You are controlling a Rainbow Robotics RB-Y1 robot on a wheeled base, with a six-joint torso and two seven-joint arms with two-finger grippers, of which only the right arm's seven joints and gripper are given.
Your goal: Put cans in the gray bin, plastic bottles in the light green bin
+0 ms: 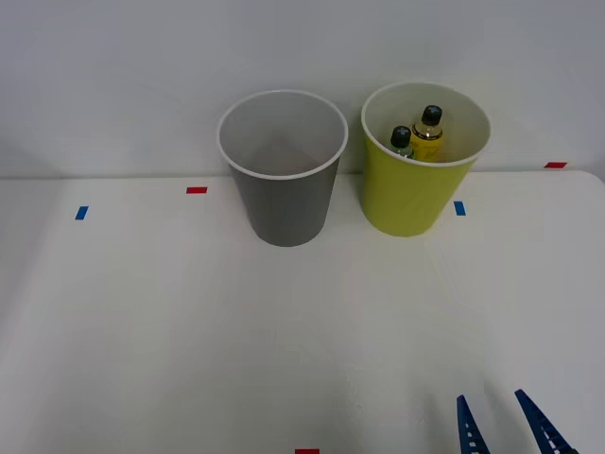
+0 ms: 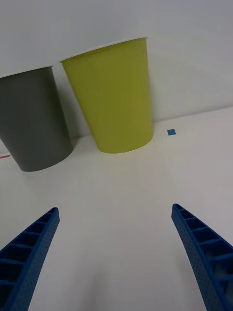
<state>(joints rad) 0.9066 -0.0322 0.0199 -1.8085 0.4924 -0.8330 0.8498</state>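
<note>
The gray bin (image 1: 284,180) stands at the back middle of the white table, and what lies inside it is hidden from me. To its right stands the light green bin (image 1: 416,184), and two plastic bottles rest upright inside it: a green one (image 1: 402,142) and a yellow-orange one (image 1: 428,130), both with black caps. No cans are in sight. My right gripper (image 1: 501,416) hovers low at the table's front right, open, with nothing between its blue fingers. In the right wrist view the gray bin (image 2: 34,126) and the light green bin (image 2: 116,97) stand ahead of the gripper (image 2: 115,216).
Small tape marks dot the table (image 1: 189,322): blue ones (image 1: 81,213) (image 1: 459,208), red ones (image 1: 197,190) (image 1: 556,165) (image 1: 307,451). A white wall rises right behind the bins.
</note>
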